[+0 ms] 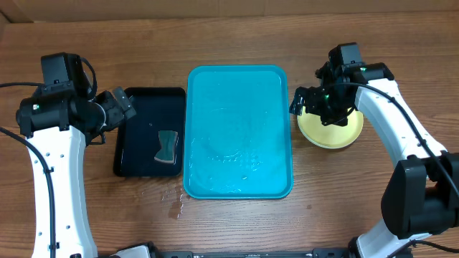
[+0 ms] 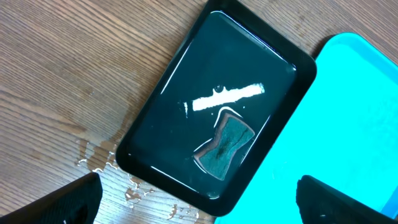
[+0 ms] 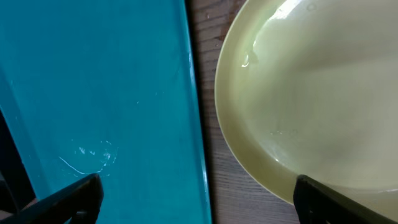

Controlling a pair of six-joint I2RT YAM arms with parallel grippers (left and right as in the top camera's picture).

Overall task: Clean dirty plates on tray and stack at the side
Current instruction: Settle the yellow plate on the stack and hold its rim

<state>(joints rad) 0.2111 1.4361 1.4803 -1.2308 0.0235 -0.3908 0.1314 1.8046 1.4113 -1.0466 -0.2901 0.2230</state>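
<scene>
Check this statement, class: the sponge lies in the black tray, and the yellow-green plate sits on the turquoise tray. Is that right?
Not quite. The plate sits on the table beside the turquoise tray, not on it, as the overhead view shows. The sponge does lie in the black tray.

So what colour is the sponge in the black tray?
Dark teal-green. The sponge lies in the black tray; the left wrist view shows it best.

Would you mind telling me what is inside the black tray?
A dark sponge lies in the black tray, on the side next to the blue tray. The floor looks wet and glossy. The patch under the sponge is covered.
</scene>
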